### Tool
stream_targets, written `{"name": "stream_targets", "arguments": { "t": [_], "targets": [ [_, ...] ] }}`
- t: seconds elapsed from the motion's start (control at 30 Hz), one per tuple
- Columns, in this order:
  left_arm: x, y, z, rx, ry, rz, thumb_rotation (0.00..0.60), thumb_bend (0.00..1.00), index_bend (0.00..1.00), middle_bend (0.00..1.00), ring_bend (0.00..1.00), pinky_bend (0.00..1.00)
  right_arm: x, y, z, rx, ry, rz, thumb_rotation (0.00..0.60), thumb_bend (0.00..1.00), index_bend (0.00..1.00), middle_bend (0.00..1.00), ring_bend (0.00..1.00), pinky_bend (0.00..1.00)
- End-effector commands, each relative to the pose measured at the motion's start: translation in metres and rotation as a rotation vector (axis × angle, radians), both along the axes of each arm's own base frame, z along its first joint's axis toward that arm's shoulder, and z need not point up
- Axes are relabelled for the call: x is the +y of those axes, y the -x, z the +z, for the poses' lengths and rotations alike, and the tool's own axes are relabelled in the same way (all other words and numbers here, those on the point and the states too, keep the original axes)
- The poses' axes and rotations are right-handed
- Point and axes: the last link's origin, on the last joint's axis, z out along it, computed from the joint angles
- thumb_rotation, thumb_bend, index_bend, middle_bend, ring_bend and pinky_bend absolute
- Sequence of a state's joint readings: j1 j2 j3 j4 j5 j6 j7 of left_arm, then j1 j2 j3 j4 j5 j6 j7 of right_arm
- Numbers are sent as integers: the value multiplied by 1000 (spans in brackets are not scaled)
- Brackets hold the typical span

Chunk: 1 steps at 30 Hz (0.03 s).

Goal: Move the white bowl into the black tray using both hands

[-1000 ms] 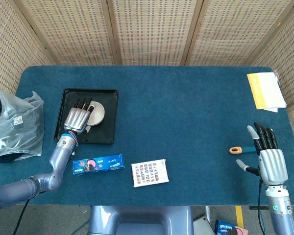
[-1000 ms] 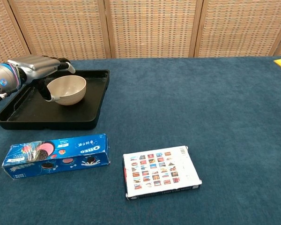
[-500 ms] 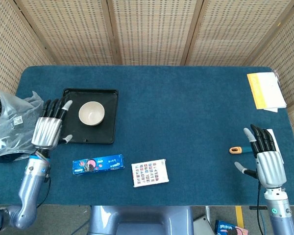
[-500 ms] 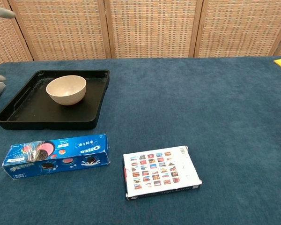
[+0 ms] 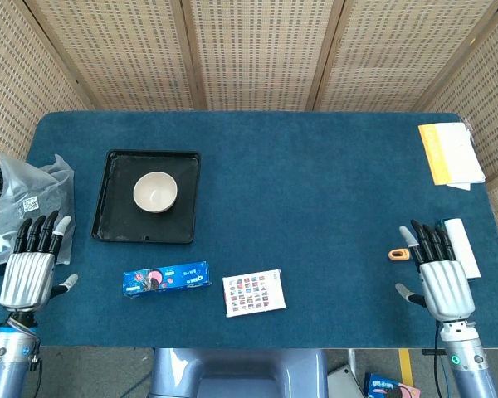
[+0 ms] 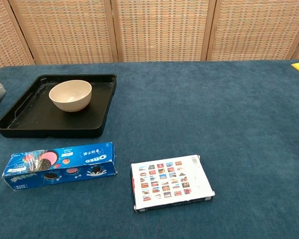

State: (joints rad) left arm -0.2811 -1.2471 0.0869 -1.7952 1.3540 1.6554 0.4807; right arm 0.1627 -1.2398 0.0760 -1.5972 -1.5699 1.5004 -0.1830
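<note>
Now with fingers spread and holding nothing on the left hand, parked at the near-left corner well away from the black tray; likewise splayed and empty on the right hand, far across the surface from the tray, just beside an orange-handled tool and a white strip. Neither hand visible from the chest view. Upright inside the tray, toward its far half, touching neither wall: the white bowl, nothing visible in it. By all appearances placement done, so the step in hand judged as backing clear. To do that well: arms kept low and outward, away from the tray's near rim, no sweep over the bowl, no brush against the grey plastic bag lying left of the tray. Nothing else inside the tray. Just in front of the tray, a blue Oreo box; to the right of that, further from the tray, a white card box. At the corner far right of the tray, a yellow booklet.
</note>
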Motion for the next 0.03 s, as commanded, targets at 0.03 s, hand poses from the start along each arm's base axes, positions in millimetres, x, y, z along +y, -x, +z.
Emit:
{"name": "stream_targets", "arguments": {
  "t": [0.03],
  "targets": [
    [-7, 5, 3, -3, 4, -4, 600, 73, 0, 0, 0, 0, 1, -2, -2, 23, -14, -5, 600, 202, 0, 0, 0, 0]
  ]
}}
